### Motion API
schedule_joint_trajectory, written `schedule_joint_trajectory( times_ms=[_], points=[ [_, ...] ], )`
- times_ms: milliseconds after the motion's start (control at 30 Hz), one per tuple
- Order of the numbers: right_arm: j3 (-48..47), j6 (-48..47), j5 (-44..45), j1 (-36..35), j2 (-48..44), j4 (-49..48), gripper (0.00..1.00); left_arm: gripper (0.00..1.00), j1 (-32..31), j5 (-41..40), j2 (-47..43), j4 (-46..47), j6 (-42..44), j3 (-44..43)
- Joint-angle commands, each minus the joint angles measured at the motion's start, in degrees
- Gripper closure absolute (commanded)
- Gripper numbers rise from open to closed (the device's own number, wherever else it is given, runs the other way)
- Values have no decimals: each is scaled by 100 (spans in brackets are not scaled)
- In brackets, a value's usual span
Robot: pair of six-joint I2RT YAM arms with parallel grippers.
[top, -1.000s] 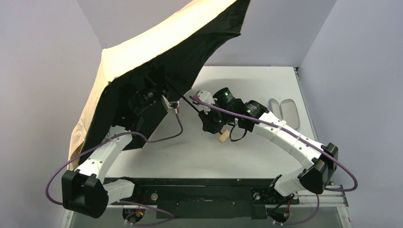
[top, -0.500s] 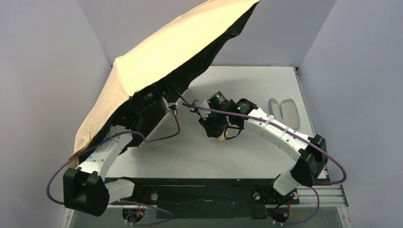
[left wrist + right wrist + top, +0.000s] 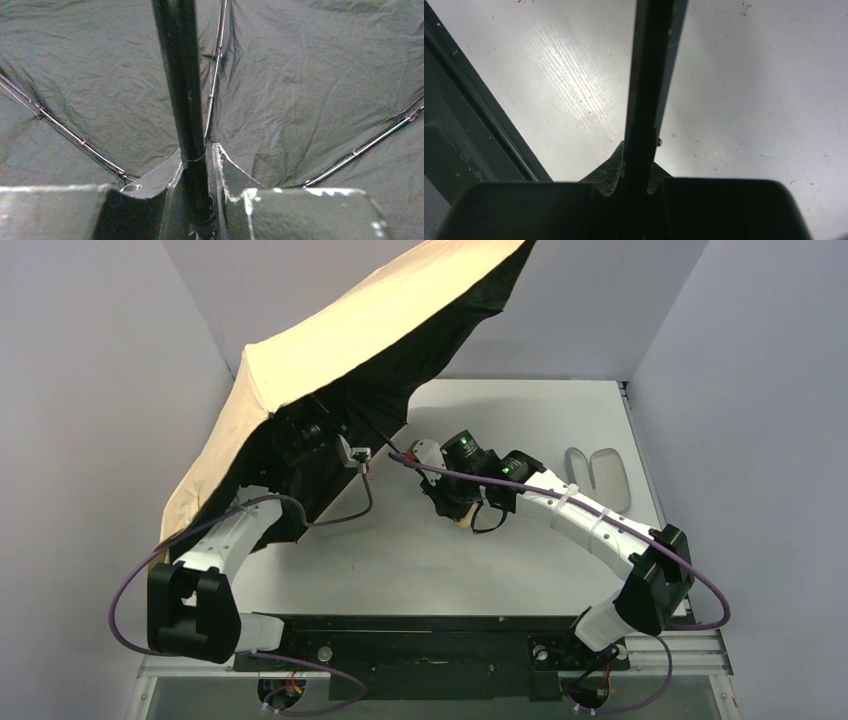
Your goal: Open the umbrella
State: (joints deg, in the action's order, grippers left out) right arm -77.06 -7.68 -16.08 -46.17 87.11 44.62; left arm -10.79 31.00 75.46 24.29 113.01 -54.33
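Observation:
The umbrella's peach-beige canopy [image 3: 345, 335] is spread wide over the table's left, black lining [image 3: 430, 330] facing the table. Its thin black shaft [image 3: 378, 439] slants down to the right, and a bit of the beige handle [image 3: 463, 523] shows under the right gripper. My left gripper [image 3: 196, 162] is under the canopy, shut on the shaft [image 3: 181, 90] near the ribs [image 3: 75, 142]. My right gripper [image 3: 452, 502] is shut on the shaft's lower end [image 3: 646, 85], well above the table.
The grey-lavender sleeve [image 3: 598, 475] lies on the white table [image 3: 540, 420] at the right. Grey walls close the back and both sides. The black base rail [image 3: 430, 640] runs along the near edge. The canopy's left edge hangs close to the left wall.
The canopy has shifted only a little. The left arm moved only a little under it. The right gripper moved slightly down with the handle end.

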Motion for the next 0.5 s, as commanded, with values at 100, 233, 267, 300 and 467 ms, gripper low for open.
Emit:
schedule_joint_trajectory(
  times_ms=[100,233,267,300,467],
  points=[
    [247,-902,54,-263,-409,1683,100,83,850,-2325,485,1173,195,-897],
    [267,-1126,36,-301,-422,1847,100,83,919,-2678,720,1211,198,-1242],
    [298,-1160,35,-304,-431,1861,100,83,949,-2773,757,1208,200,-1306],
    [319,-1171,43,-304,-436,1878,100,83,965,-2814,836,1191,206,-1424],
    [607,-1213,147,-306,-615,1880,100,84,1044,-2978,971,1111,272,-1685]
  ],
)
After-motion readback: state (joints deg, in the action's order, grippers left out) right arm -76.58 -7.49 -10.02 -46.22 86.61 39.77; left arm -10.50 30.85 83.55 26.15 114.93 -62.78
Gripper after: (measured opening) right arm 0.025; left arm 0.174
